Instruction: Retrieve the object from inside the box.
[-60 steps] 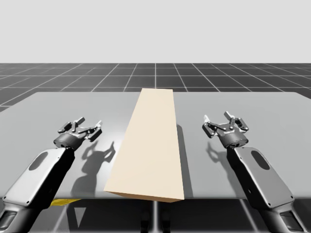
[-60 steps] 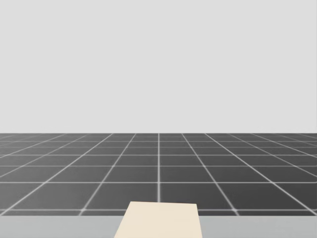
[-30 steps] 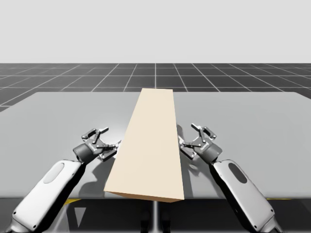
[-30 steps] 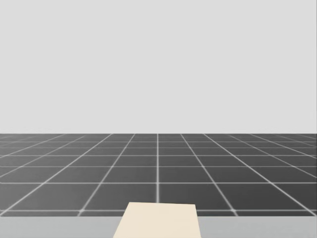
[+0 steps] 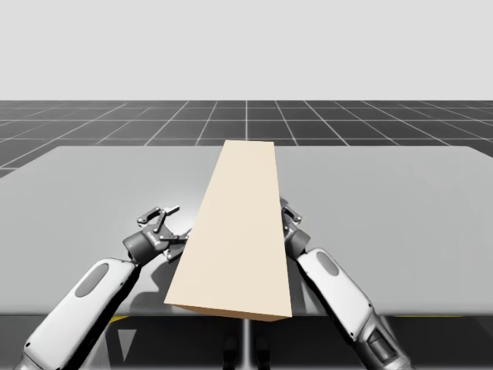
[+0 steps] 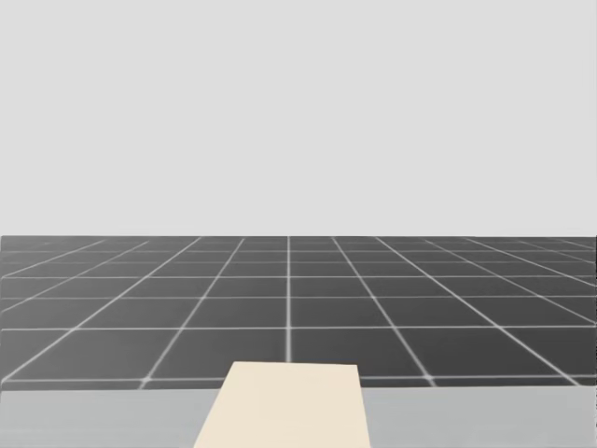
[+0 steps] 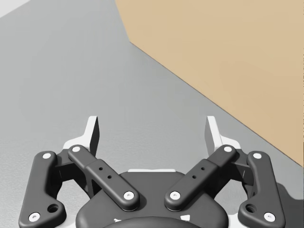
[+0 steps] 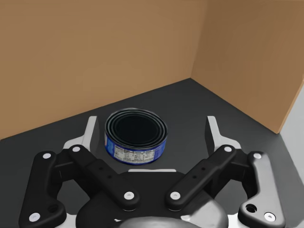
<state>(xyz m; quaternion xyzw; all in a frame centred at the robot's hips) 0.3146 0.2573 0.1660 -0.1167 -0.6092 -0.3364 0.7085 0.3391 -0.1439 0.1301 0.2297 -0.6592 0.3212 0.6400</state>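
Inside the tan box point(image 8: 95, 52), on its dark floor, the low blue can point(image 8: 136, 135) sits between the spread fingers point(image 8: 93, 129) of my right gripper point(image 8: 152, 127); closing off-centre could knock it against the wall.

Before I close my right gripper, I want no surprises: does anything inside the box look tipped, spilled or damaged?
Nothing stands out. The blue can stands upright on the dark floor of the box, between the open fingers of the right gripper, touching neither. The walls look intact.
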